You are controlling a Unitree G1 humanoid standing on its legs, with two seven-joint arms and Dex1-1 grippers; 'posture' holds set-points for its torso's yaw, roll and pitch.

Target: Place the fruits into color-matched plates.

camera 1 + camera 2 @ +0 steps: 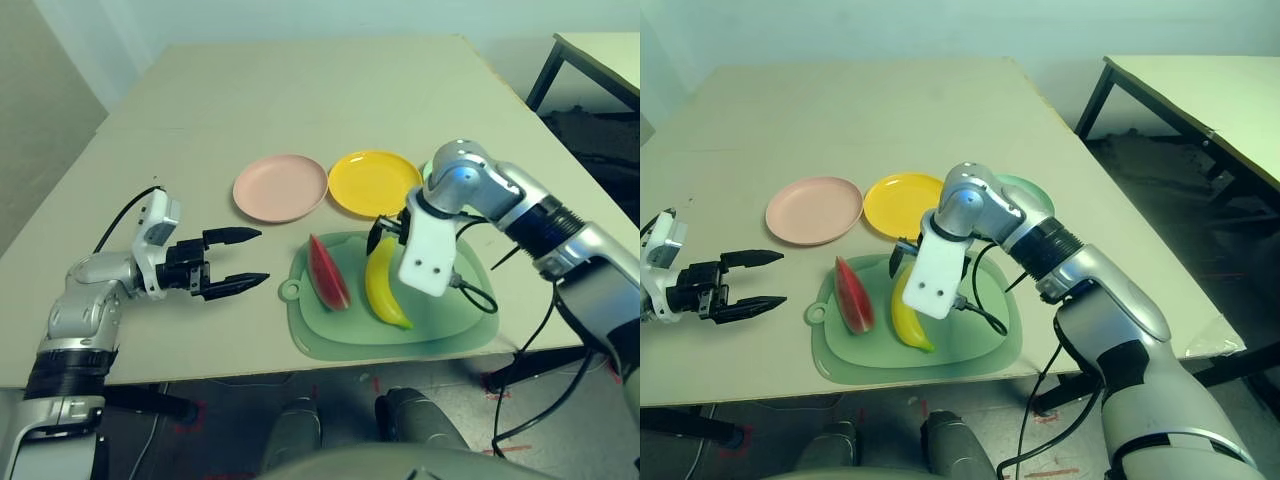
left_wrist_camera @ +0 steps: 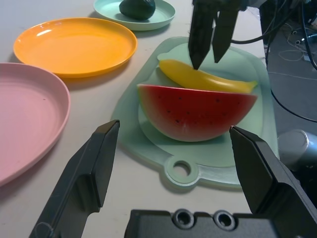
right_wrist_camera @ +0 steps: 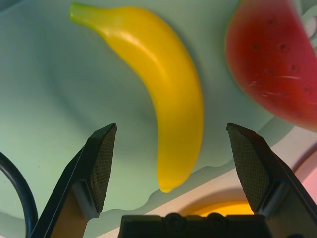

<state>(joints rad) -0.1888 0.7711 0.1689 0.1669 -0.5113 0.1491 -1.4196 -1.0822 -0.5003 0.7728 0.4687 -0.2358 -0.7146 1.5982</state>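
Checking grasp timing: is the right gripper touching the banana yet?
Apart. In the right wrist view, the open right gripper straddles the banana, mat visible either side.

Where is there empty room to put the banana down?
The yellow plate and pink plate are both bare. The table behind them is open too. It's crowded on the pale-green mat, where banana, watermelon and right gripper sit close.

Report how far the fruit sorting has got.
Done: the avocado sits in the mint green plate. In hand: the right gripper, open, points down over the banana, which lies on the pale green mat, not yet gripped. Left: the banana into the yellow plate, the watermelon wedge into the pink plate. The left gripper is open beside the mat.
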